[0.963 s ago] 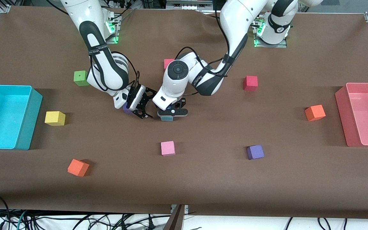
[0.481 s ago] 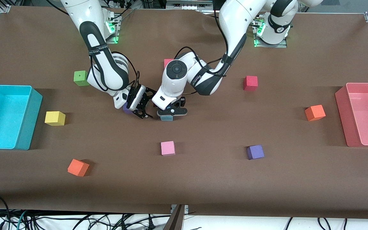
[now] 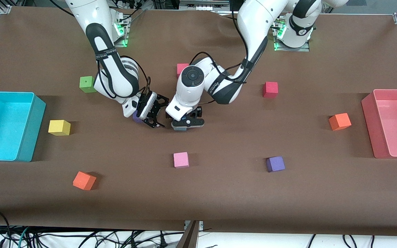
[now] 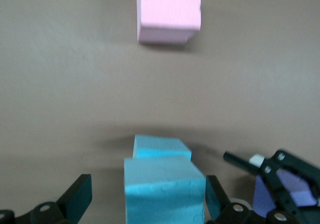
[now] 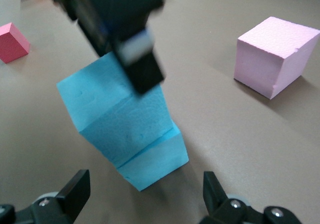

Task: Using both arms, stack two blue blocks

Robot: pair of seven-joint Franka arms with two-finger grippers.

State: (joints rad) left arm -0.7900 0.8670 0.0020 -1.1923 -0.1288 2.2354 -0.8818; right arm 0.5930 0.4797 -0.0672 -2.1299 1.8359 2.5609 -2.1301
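Note:
The two blue blocks (image 3: 181,128) stand stacked at mid-table. In the left wrist view the upper block (image 4: 165,189) sits on the lower one (image 4: 161,148), slightly offset. My left gripper (image 3: 186,124) is over the stack, open, its fingers (image 4: 80,196) either side of the upper block with a gap showing. In the right wrist view the stack (image 5: 115,114) shows with a left finger (image 5: 142,66) in front of it. My right gripper (image 3: 154,119) is open and empty beside the stack, toward the right arm's end.
A purple cube (image 3: 136,117) sits under the right wrist. A pink cube (image 3: 181,159) lies nearer the camera than the stack. Other cubes: purple (image 3: 275,164), orange (image 3: 84,180), yellow (image 3: 59,127), green (image 3: 87,84), red (image 3: 270,89). A cyan bin (image 3: 29,127) and a pink bin (image 3: 369,117) stand at the table ends.
My left gripper has shifted and turned slightly over the stack, covering more of it. The right arm has not moved.

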